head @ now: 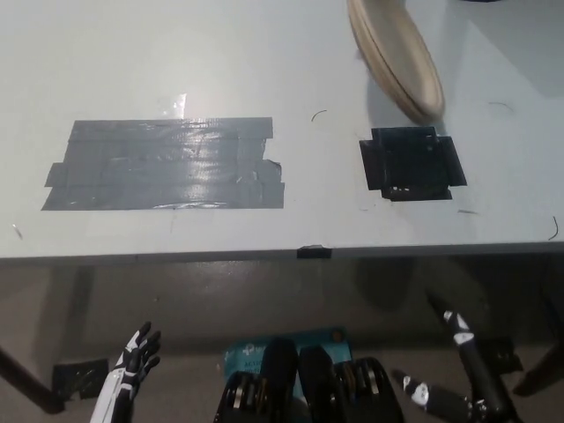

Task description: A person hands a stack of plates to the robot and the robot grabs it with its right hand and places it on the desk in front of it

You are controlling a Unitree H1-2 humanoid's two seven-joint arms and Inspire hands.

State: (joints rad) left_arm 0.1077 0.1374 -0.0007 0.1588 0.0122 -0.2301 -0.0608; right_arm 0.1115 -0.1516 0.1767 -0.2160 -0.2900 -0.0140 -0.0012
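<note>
- Desk [88,70] is mostly free: just flat grey tape [167,165] left, black tape [412,163] right.
- Stack of plates [397,53] juts in top right, near the black tape.
- Desk's front edge sits between the right hand [474,395] and that surface.

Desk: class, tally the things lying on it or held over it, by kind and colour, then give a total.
Grey tape patch: 1
Black tape patches: 2
Stack of plates: 1
Total: 4

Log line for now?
stack of plates: tilted, over far desk | right robot hand: open, low | left robot hand: open, low, resting
</note>
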